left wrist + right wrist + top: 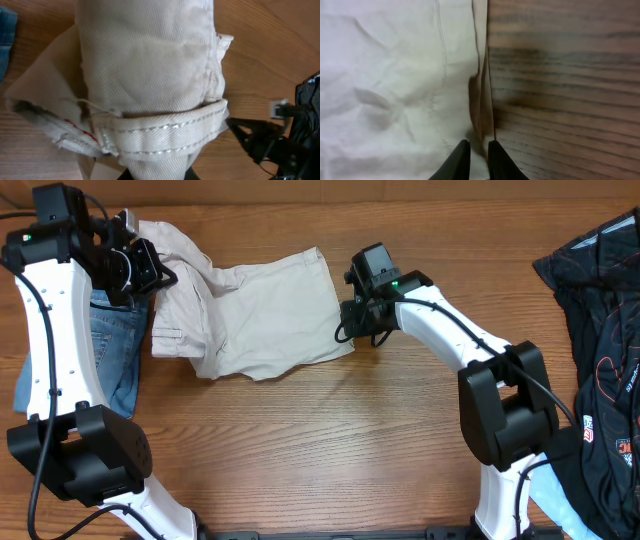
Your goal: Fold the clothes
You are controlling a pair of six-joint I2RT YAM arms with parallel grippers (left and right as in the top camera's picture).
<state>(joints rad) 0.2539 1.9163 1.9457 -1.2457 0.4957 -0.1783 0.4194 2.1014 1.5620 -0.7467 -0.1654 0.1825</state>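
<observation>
The clothes, a pair of cream shorts (262, 315), lie spread on the wooden table, left of centre. My left gripper (150, 272) holds their left, waistband end raised and bunched. In the left wrist view the stitched waistband (165, 135) wraps across, and the cloth narrows into my shut left gripper (157, 172). My right gripper (350, 320) sits at the shorts' right edge. In the right wrist view its fingers (461, 159) stand nearly together on the hem (481, 107), where the cloth meets bare wood.
Folded blue jeans (115, 350) lie under the left arm beside the shorts, with a corner also showing in the left wrist view (6, 35). A black printed garment (600, 320) lies at the far right. Bare table (330, 440) stretches toward the front.
</observation>
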